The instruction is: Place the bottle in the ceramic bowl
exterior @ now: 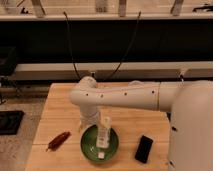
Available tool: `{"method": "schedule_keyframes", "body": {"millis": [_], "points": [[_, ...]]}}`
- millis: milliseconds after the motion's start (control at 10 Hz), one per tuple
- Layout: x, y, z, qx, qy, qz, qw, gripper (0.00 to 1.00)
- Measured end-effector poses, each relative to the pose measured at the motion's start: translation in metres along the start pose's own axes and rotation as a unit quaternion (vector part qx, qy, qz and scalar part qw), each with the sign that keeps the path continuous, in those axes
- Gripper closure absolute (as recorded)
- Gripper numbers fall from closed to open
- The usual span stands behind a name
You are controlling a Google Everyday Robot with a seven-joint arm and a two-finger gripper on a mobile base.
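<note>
I am hovering my jaws over the round glossy green ceramic bowl, with the slim white plastic bottle lying on its side inside it.

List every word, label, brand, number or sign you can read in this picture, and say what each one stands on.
None can be read.
Small white plastic bottle, under the gripper, in the round green ceramic bowl: no readable label.
Flat black rectangular phone: blank.
Red chili-shaped object: no markings.
</note>
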Motion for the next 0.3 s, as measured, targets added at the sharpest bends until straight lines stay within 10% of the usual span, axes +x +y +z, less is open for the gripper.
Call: {"method": "schedule_keyframes", "body": {"millis": [300], "points": [[-0.0090,-0.0014,0.0010,-0.004,-0.001,0.001,1.0000,0.22]]}}
